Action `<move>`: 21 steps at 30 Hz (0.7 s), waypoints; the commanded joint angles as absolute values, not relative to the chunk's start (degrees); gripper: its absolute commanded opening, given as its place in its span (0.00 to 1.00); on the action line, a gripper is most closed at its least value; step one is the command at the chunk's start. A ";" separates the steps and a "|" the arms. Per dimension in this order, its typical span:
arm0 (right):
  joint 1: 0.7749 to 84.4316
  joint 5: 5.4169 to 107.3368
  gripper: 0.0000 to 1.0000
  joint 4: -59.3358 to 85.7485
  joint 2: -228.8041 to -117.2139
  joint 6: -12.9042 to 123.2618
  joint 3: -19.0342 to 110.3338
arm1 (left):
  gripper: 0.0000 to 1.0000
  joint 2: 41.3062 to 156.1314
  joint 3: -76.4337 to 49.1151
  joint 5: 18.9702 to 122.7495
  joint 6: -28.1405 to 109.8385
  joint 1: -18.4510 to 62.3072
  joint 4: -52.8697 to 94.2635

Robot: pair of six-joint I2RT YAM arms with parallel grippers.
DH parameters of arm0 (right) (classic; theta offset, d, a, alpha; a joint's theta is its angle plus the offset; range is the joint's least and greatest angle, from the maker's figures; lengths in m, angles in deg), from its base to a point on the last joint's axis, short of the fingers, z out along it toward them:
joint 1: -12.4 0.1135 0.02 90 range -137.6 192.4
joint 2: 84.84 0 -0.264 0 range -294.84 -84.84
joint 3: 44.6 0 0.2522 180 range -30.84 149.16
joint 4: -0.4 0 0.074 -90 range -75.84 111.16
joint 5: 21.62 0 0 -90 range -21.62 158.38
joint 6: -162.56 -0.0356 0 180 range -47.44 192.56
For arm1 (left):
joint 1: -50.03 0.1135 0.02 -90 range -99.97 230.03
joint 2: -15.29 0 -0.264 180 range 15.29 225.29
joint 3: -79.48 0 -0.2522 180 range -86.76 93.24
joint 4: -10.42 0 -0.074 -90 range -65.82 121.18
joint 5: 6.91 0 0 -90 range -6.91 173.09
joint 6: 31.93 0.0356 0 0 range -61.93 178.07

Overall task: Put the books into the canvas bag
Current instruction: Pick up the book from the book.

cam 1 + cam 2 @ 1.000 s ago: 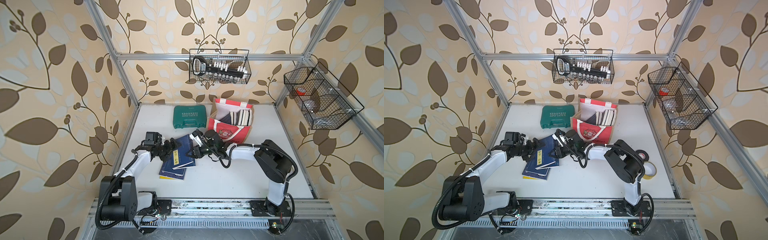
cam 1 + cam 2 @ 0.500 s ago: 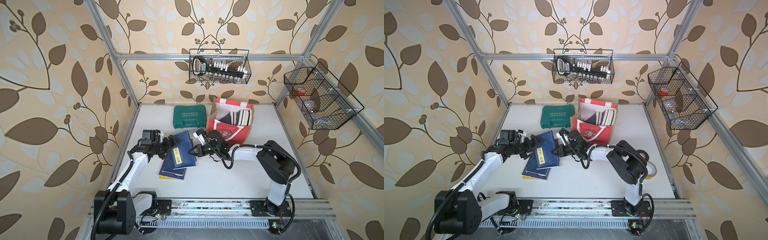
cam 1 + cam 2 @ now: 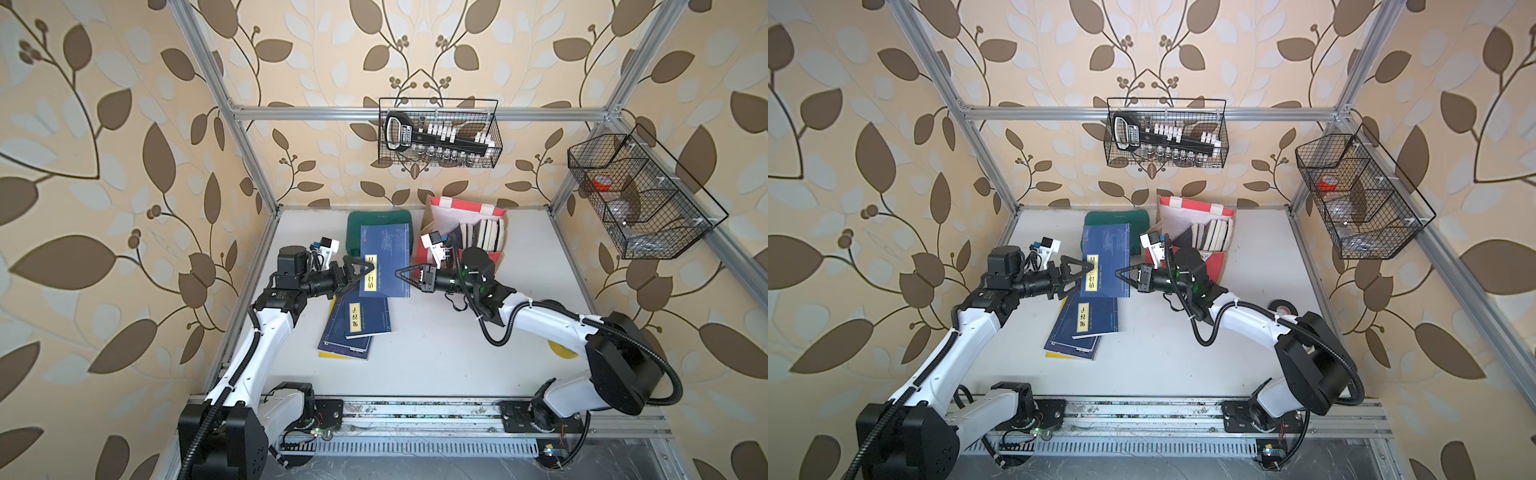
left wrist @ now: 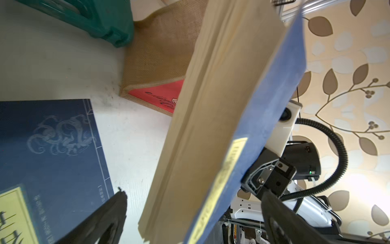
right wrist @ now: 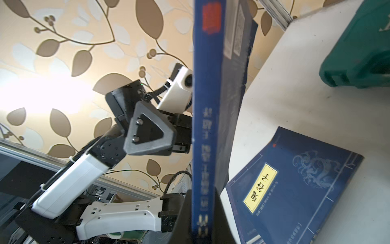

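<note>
Raised book (image 3: 384, 253) edge in right gripper (image 3: 402, 277)

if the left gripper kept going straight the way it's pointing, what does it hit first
The raised blue book, held by the shut right gripper. In the left wrist view its page edge sits between the fingers of the open left gripper, though depth is unclear.

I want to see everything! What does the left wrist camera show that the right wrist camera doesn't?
Left wrist only: the canvas bag, the right arm, the page edge of the held book. Right wrist only: the left arm, that book's spine. Both: the held book, the green case, a navy book lying on the table.
</note>
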State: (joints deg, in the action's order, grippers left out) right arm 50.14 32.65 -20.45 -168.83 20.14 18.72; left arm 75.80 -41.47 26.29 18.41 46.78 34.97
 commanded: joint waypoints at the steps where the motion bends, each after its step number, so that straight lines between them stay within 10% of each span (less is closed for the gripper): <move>1: 50.19 29.68 0.00 -25.62 -166.66 17.76 19.17 | 0.99 74.17 -40.87 21.51 18.16 43.04 29.87; 6: 50.19 27.24 0.00 -28.73 -165.03 15.09 19.13 | 0.94 71.15 -43.36 18.13 13.49 41.00 20.96; 13: 50.02 30.65 0.00 -22.47 -162.84 19.56 18.34 | 0.17 69.80 -42.02 18.37 14.89 40.53 23.30; 21: 44.02 17.78 0.62 -17.68 -161.85 25.96 20.35 | 0.00 71.04 -36.65 15.69 24.81 39.78 36.36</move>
